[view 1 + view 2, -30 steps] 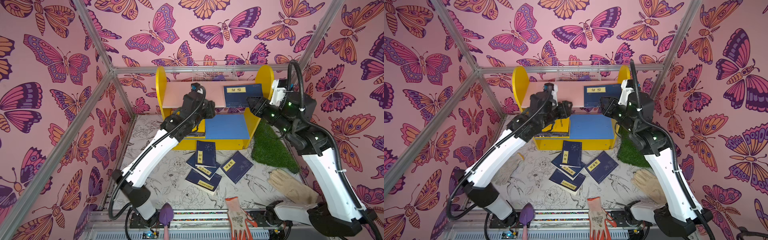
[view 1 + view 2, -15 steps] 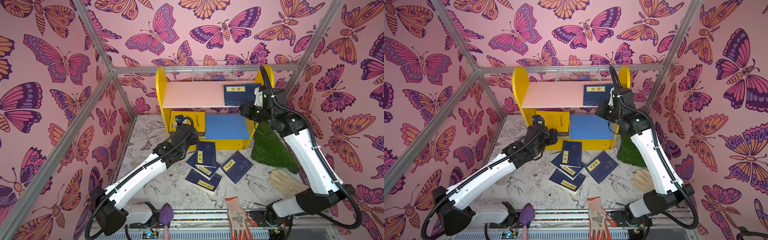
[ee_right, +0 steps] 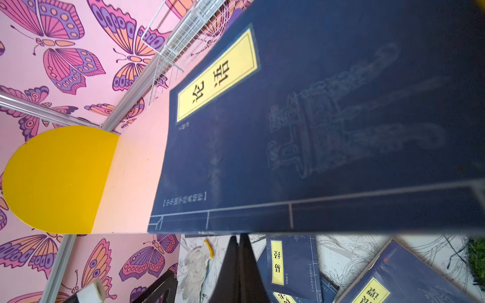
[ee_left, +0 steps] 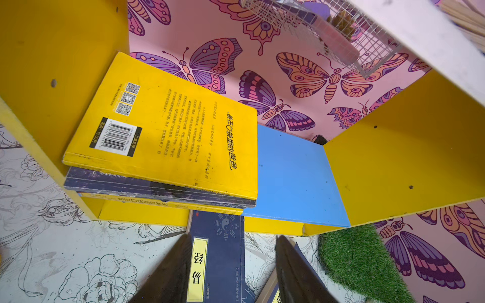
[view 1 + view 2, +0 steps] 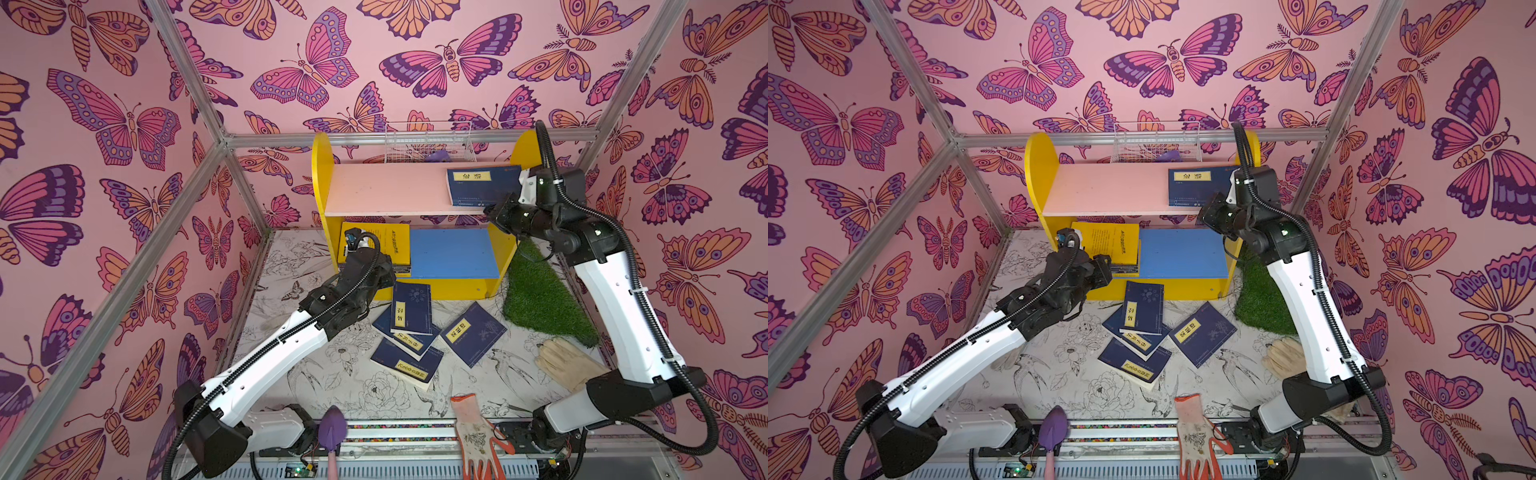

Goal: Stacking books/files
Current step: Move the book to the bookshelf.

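The left tool [image 4: 233, 244] has its fingers spread apart over the topmost navy book [image 4: 223, 251] of a loose pile on the flower-printed counter [image 5: 316, 374]. In both top views it sits just in front of the yellow bookcase [image 5: 322, 174], near the left end of the lower shelf. That topmost book's far edge reaches the bookcase's front strip. Two more navy books [image 5: 409, 338] [image 5: 405, 365] lie partly under it, fanned out toward the near side. A fourth navy book [image 5: 473, 334] lies just beside the pile, between it and the green grass mat [image 5: 540, 299]. On the blue lower shelf [image 5: 453, 253], at its left end, is a small stack: a yellow book [image 4: 168, 131] on top with its back cover and barcode up, a dark book [image 4: 157, 189] under it, and another yellow spine at the bottom. The right tool [image 3: 237, 242] has its fingers pressed together, with nothing seen between them. Its tips are at the front edge of a navy book with a yellow title label [image 3: 315, 131] that lies flat at the right end of the pink upper shelf [image 5: 382, 193] — whether they touch the book I cannot tell. A beige glove [image 5: 569, 361] lies near the mat — a white-and-orange glove [image 5: 478, 436] and a purple trowel [image 5: 332, 428] lie at the counter's near edge.
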Motion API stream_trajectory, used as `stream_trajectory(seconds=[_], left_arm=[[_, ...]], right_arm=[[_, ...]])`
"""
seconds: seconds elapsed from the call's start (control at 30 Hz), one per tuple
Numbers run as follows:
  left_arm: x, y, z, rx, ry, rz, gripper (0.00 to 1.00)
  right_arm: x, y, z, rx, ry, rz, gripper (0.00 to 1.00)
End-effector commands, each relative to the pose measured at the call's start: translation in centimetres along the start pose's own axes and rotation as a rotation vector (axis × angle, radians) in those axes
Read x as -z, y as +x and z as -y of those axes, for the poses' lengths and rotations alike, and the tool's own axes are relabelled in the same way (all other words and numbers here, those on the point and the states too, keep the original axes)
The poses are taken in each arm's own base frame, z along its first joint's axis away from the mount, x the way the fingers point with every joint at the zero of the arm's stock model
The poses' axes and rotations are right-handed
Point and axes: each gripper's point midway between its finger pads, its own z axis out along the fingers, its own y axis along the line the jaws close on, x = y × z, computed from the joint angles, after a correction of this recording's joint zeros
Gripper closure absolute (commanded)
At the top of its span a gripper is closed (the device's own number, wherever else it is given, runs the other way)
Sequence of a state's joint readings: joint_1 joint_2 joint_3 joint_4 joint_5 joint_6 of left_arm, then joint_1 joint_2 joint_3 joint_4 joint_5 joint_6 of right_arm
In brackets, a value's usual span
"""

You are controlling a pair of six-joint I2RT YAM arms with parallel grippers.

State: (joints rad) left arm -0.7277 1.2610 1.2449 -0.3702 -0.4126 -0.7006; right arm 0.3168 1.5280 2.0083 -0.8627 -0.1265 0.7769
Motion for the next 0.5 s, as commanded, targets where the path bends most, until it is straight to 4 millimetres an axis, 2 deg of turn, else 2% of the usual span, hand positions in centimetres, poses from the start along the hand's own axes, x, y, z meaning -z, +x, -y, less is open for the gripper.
stream_trajectory(seconds=[0.0,0.17,0.3,0.37,0.4,0.47], left_arm=[[0.1,-0.4,-0.1,0.009,-0.009,0.019,0.47],[0.0,-0.4,0.0,0.017,-0.003,0.015,0.48],[0.0,-0.3,0.0,0.018,-0.003,0.013,0.48],[-0.1,-0.1,0.0,0.015,-0.003,0.007,0.48],[-0.1,0.0,0.0,0.012,-0.001,0.003,0.48],[-0.2,0.3,0.0,0.001,0.002,-0.004,0.46]], right_arm=[[0.9,-1.0,1.0,0.019,0.047,0.031,1.00],[1.2,-1.0,2.0,0.023,0.079,0.032,1.00],[1.6,-1.1,1.4,0.043,0.042,0.038,1.00],[2.1,-0.7,0.4,0.084,-0.023,0.037,1.00],[2.2,-0.2,0.6,0.096,-0.030,0.035,1.00],[2.5,1.3,2.1,0.106,0.004,0.025,1.00]])
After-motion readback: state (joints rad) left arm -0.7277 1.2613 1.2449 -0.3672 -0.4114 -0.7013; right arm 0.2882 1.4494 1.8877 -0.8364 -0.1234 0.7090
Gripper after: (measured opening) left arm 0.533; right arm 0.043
